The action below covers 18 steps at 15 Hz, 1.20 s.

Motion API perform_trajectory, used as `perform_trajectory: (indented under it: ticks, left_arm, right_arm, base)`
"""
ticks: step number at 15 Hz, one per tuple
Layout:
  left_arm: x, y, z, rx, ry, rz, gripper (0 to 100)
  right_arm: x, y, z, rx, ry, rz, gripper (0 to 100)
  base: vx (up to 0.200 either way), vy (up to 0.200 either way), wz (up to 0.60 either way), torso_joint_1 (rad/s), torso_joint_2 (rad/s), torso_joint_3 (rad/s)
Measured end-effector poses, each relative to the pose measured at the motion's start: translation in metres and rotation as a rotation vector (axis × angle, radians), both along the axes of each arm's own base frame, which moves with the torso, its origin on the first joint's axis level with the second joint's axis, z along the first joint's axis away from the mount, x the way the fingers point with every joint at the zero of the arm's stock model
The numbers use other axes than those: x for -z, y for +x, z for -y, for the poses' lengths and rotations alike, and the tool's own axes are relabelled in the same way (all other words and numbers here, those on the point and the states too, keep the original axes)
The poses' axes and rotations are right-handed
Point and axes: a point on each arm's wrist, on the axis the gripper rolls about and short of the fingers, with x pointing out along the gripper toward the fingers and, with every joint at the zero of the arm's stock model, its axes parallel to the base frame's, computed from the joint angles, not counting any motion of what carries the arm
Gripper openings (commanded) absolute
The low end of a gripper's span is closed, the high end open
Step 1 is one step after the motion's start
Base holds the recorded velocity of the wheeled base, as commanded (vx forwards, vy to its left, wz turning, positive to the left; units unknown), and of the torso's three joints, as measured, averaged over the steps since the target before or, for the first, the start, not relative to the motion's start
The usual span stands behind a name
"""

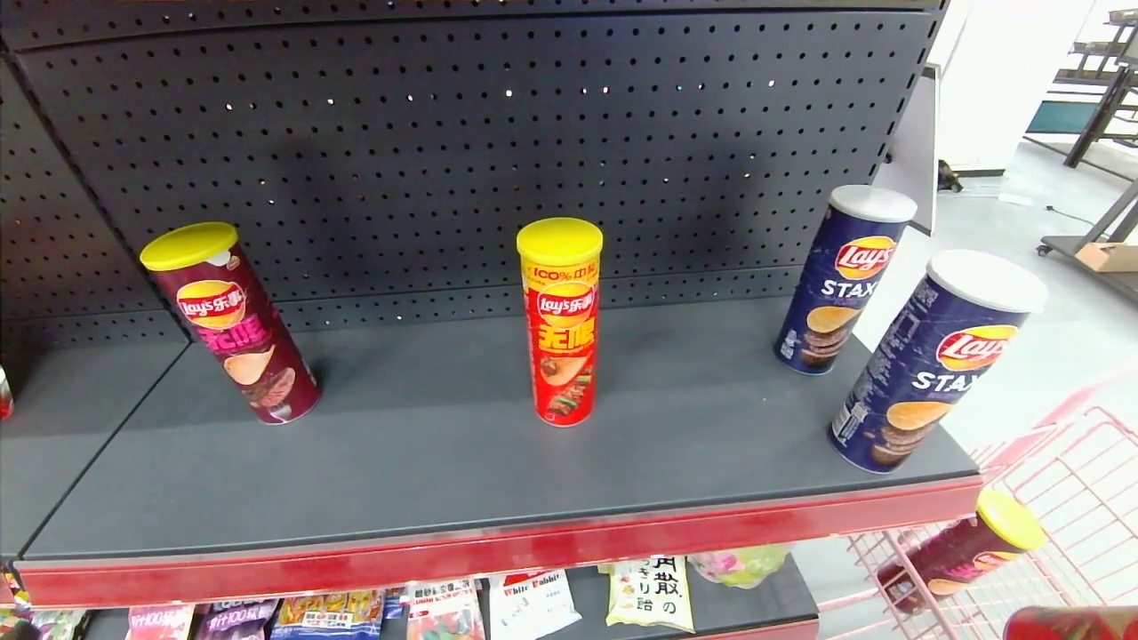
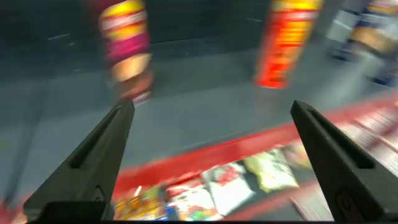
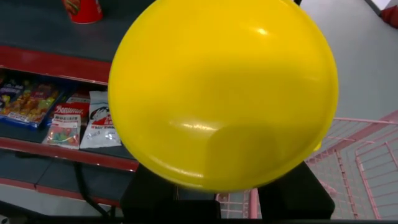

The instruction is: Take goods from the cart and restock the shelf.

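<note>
The dark grey shelf point(image 1: 444, 462) with the red front edge carries four upright crisp cans, set well apart. A maroon can point(image 1: 233, 324) with a yellow lid stands toward the left and a red can point(image 1: 562, 324) near the middle. At the right end, the rear blue can point(image 1: 840, 284) is by the pegboard and the front blue can point(image 1: 933, 364) sits near the edge. The lower shelf point(image 1: 747, 604) holds what look like snack packets point(image 1: 533, 604).

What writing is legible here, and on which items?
"Lay's" and "STAX": rear blue can, front blue can.
"Lay's", "100%": red can.
"Lay's": maroon can.
"White Rabbit": white packet.
"角散", "の": pale yellow packet.
"100": packets at the left.
Other packets: print mostly too small to read.
</note>
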Motion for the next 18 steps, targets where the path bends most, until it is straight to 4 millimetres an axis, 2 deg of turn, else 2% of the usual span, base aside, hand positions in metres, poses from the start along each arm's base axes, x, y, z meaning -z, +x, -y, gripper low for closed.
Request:
perform_trajectory:
  ticks: [2,4,7,10,13,16,18]
  left_arm:
    - [-0.026,0.037,0.007,0.174,0.044,-0.049,100]
    - [-0.039,0.085,0.017,0.292,0.098,-0.079,100]
    - [-0.043,0.153,0.041,0.457,0.142,-0.097,100]
    - [-0.037,0.202,0.067,0.551,0.171,-0.127,100]
    - [-0.036,0.245,0.088,0.585,0.192,-0.108,100]
    - [-0.034,0.274,0.107,0.616,0.194,-0.105,100]
    - [-0.031,0.286,0.119,0.634,0.197,-0.109,100]
  right_arm:
    - [0.000,0.001,0.000,-0.005,0.001,-0.006,0]
    - [0.000,0.002,0.000,-0.005,0.001,-0.016,0]
    - [-0.001,0.003,0.000,-0.005,0.002,-0.019,0]
    - [-0.002,0.003,0.000,-0.005,0.009,-0.017,0]
    - [-0.002,0.002,0.000,-0.003,0.009,-0.015,0]
    - [-0.002,0.002,0.000,-0.002,0.009,-0.013,0]
    - [-0.002,0.002,0.000,-0.002,0.009,-0.013,0]
  base:
    - [0.000,0.000,0.00,0.000,0.00,0.000]
    - [0.000,0.000,0.00,0.000,0.00,0.000]
    - [0.000,0.000,0.00,0.000,0.00,0.000]
    - [0.000,0.000,0.00,0.000,0.00,0.000]
    - [0.000,0.000,0.00,0.000,0.00,0.000]
    - [0.000,0.000,0.00,0.000,0.00,0.000]
    - [0.000,0.000,0.00,0.000,0.00,0.000]
